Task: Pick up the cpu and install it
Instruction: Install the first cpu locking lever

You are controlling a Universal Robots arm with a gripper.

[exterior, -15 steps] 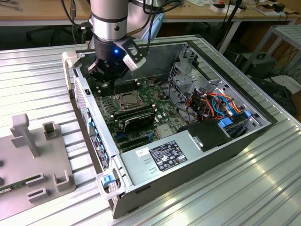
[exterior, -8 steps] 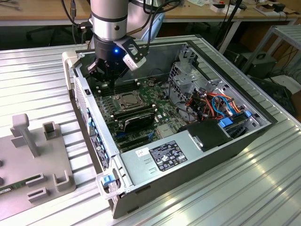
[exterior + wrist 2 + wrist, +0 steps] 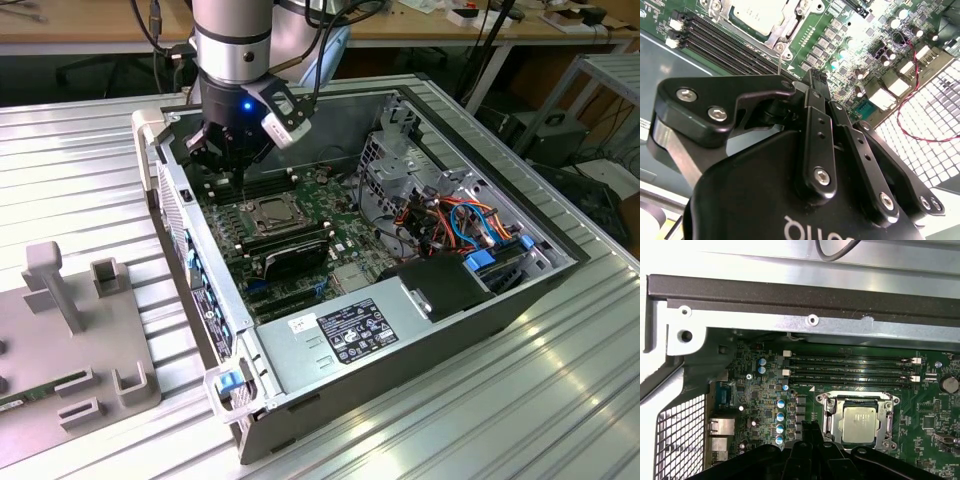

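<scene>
Cpu point(image 3: 860, 422) sits in the socket point(image 3: 830, 412) just beside the closed, empty end effector point(image 3: 809, 427), so any contact should stay light and level.

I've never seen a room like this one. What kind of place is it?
Probably a robotics lab or workshop: a robot arm hangs over an open computer case on a ribbed metal table, with wooden desks behind.
</scene>
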